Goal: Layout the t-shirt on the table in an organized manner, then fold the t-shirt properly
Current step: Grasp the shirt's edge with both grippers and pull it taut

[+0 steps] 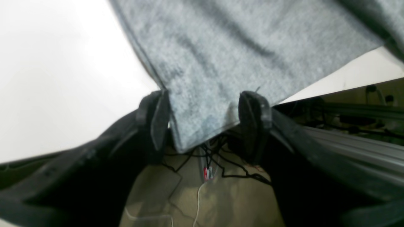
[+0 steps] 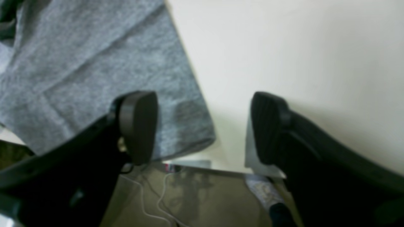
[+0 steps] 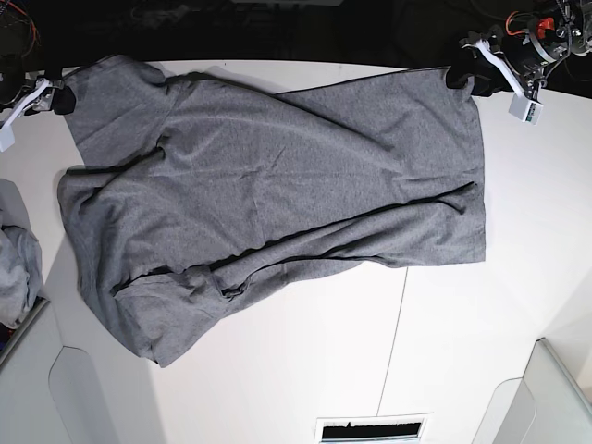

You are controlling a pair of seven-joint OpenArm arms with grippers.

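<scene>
The dark-grey t-shirt [image 3: 277, 185] lies spread across the white table [image 3: 462, 324], with creases and a folded-over flap along its near side. At the far right corner of the shirt sits my left gripper [image 3: 467, 76]. In the left wrist view the left gripper [image 1: 205, 123] is open, and a corner of the t-shirt [image 1: 221, 56] hangs over the table edge between its fingers. My right gripper [image 3: 57, 97] is at the far left corner. In the right wrist view the right gripper [image 2: 203, 126] is open, and the t-shirt's hem corner [image 2: 186, 126] lies by its left finger [image 2: 139, 126].
A paler grey cloth bundle [image 3: 14, 259] lies at the left edge. Light grey bins stand at the near left [image 3: 55, 388] and near right [image 3: 546, 388]. A thin dark seam [image 3: 393, 342] crosses the tabletop. Beyond the far edge are cables and floor [image 1: 205, 189].
</scene>
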